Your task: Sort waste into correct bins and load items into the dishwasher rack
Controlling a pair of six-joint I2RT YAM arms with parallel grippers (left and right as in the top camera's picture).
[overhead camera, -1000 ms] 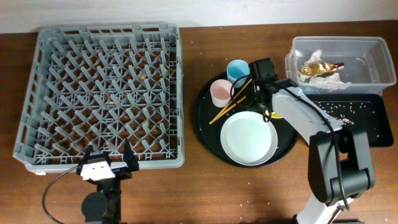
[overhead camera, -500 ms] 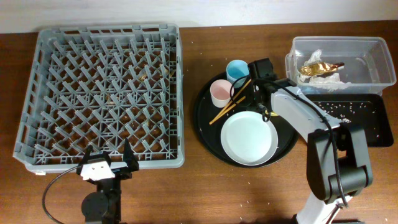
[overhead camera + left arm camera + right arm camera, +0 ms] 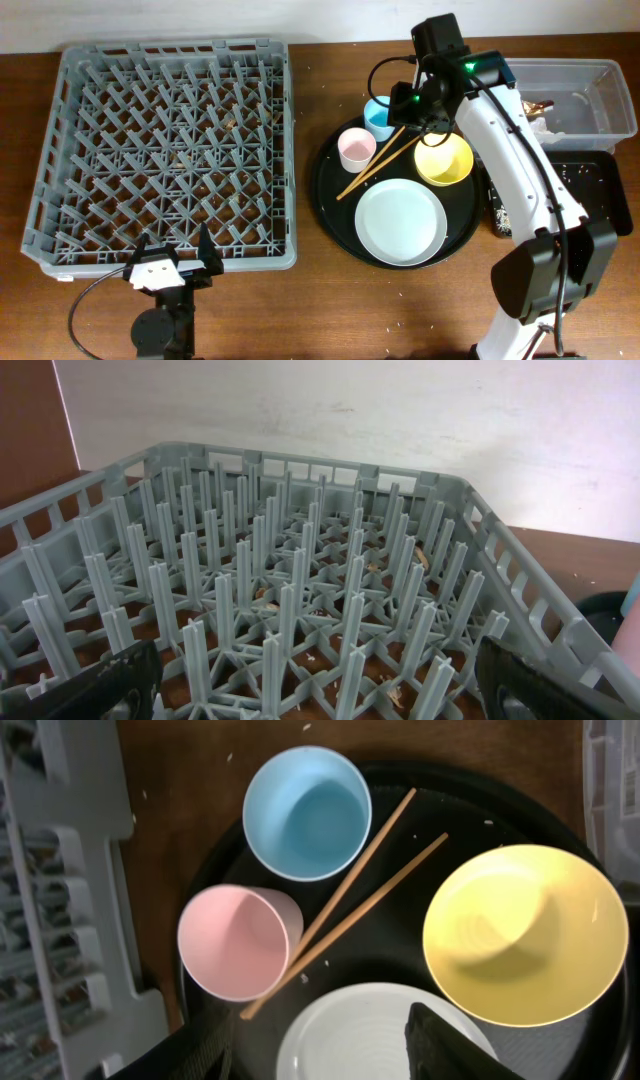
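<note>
On the round black tray (image 3: 330,195) stand a light-blue cup (image 3: 380,115), a pink cup (image 3: 356,149), a yellow bowl (image 3: 443,158) and a white plate (image 3: 400,221), with two wooden chopsticks (image 3: 378,162) lying beside the cups. My right gripper (image 3: 412,108) hangs open high over them, holding nothing. Looking down from it I see the blue cup (image 3: 306,812), pink cup (image 3: 238,940), chopsticks (image 3: 350,910), bowl (image 3: 525,935) and plate (image 3: 370,1040) beneath my right gripper (image 3: 320,1065). My left gripper (image 3: 170,262) stays open at the near edge of the grey dishwasher rack (image 3: 165,150).
A clear tub (image 3: 590,95) at the back right holds a gold-brown wrapper (image 3: 540,103), partly hidden by my right arm. A shallow black tray (image 3: 600,185) with white grains lies in front of it. Rack pegs (image 3: 300,590) fill the left wrist view.
My right arm has lifted from low over the round tray and swung back, its jaws opening. The yellow bowl, hidden under the arm before, now shows. The left arm has not moved.
</note>
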